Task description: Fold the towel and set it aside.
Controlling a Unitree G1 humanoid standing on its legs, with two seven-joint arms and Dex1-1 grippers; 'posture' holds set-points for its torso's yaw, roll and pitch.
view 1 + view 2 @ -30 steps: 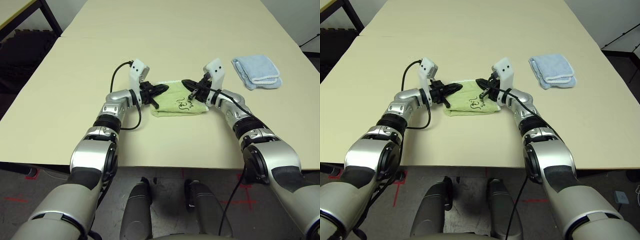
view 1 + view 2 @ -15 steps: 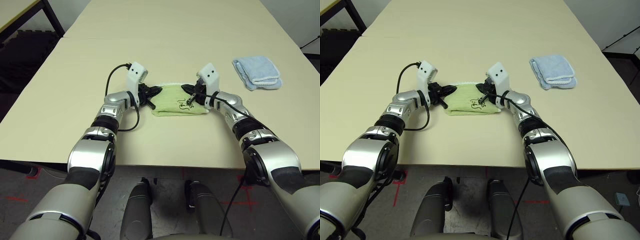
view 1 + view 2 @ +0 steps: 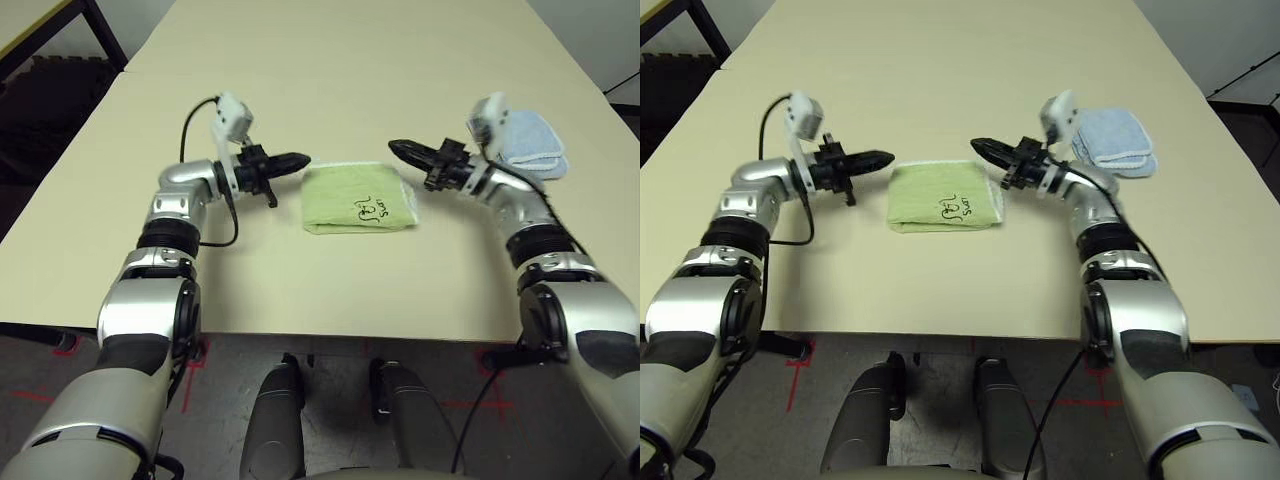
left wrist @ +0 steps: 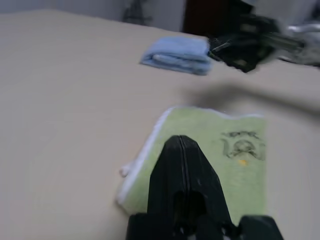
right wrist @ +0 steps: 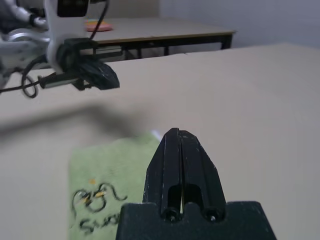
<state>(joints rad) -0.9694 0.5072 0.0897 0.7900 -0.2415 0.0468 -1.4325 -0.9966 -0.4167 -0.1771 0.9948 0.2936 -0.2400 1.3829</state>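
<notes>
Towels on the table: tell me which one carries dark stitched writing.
The green towel between the two grippers; the blue towel further right is plain.

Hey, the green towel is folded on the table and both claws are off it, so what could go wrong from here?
1. The towel lies folded but not yet set aside; a one-sided pinch might let the layers fall open when lifted.
2. The left claw and right claw are both shut, so either must open before grasping or it will just push the cloth.
3. The blue towel sits close behind the right arm, which could nudge it.
</notes>
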